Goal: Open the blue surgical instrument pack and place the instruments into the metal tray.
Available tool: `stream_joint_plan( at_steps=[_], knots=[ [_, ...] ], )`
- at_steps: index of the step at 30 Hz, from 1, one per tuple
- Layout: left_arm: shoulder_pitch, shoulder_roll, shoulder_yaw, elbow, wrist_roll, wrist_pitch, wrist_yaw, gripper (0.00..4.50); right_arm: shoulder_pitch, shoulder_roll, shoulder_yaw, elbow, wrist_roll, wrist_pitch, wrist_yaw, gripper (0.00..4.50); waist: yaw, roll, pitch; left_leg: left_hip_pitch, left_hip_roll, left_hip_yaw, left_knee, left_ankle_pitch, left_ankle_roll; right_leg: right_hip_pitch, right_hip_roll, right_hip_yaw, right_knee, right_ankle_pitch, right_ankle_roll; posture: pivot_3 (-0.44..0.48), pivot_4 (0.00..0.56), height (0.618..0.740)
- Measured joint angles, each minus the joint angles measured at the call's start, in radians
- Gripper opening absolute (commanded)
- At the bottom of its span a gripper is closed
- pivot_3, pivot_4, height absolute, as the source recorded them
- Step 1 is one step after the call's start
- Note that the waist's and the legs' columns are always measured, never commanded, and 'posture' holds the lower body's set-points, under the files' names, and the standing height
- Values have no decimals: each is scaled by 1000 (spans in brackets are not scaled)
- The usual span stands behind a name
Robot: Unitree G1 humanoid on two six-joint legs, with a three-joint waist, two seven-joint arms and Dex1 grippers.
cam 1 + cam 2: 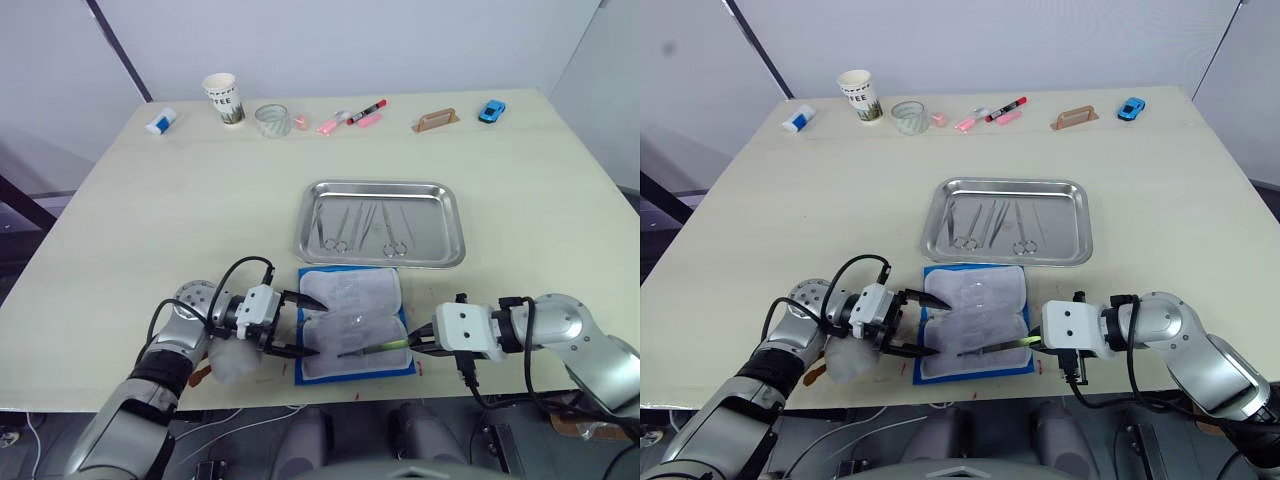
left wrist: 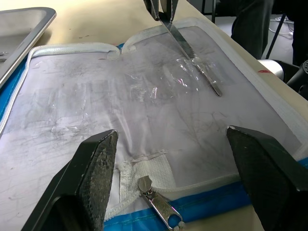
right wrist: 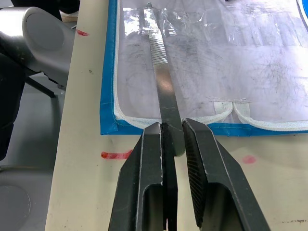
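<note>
Pack (image 1: 352, 322) lies unzipped on bench (image 1: 150, 230), between both grippers. Right gripper (image 3: 173, 139) clamps tweezers (image 3: 161, 89) lying on its lining; right wrist view shows the pinch. Left gripper (image 1: 297, 325) spread wide over pack's edge. Tray (image 1: 380, 190) beyond, holding instruments (image 1: 365, 232).

I take this for a robot test lab, not a clinic: my rig stands at a plain pale wooden table (image 1: 150, 230) against bare white partition walls (image 1: 350, 40), with black cables trailing below its front edge. Along the far side sit mismatched props: a printed paper cup (image 1: 224, 98), a small blue toy car (image 1: 491, 110), pink and red markers (image 1: 352, 116)
</note>
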Motion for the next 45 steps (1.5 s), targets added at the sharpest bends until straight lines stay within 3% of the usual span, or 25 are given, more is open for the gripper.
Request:
stream_joint_plan(
  at_steps=[25,45],
  knots=[
    [-21,-19,-4,29,0,-9,0,3829,7,-57,-51,43,14,-62,26,51,17,1,-1,0,0,0,1,0,0,1,0,0,0,0,0,0,150,740],
    [-34,-22,-21,52,0,-25,-1,3829,160,-172,-306,98,41,-126,49,51,18,3,-2,1,-1,0,1,0,0,2,0,1,0,0,0,0,150,740]
  ],
)
